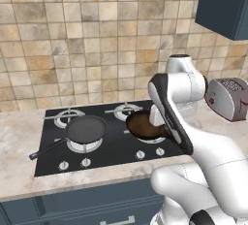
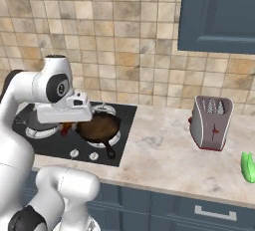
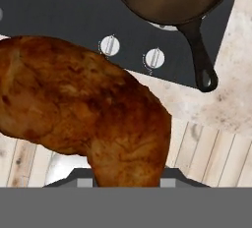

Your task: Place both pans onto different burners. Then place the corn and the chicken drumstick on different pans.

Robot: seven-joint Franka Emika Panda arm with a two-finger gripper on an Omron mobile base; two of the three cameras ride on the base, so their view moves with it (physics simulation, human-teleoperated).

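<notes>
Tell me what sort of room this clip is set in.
A rendered home kitchen, by the look of it: a black gas cooktop with two pans on its burners is set in a marble-look counter, a toaster stands beside it, and a tiled wall backs it.

The white arm rises from its base, bends at a dark-jointed elbow and folds forward, so the forearm slopes down toward the front edge of the counter. The wrist is turned so the hand points downward. The gripper (image 2: 65,127) hangs low beneath the wrist block, jaws partly closed and clamped on the chicken drumstick (image 3: 83,111), which fills the space between its tips.
</notes>
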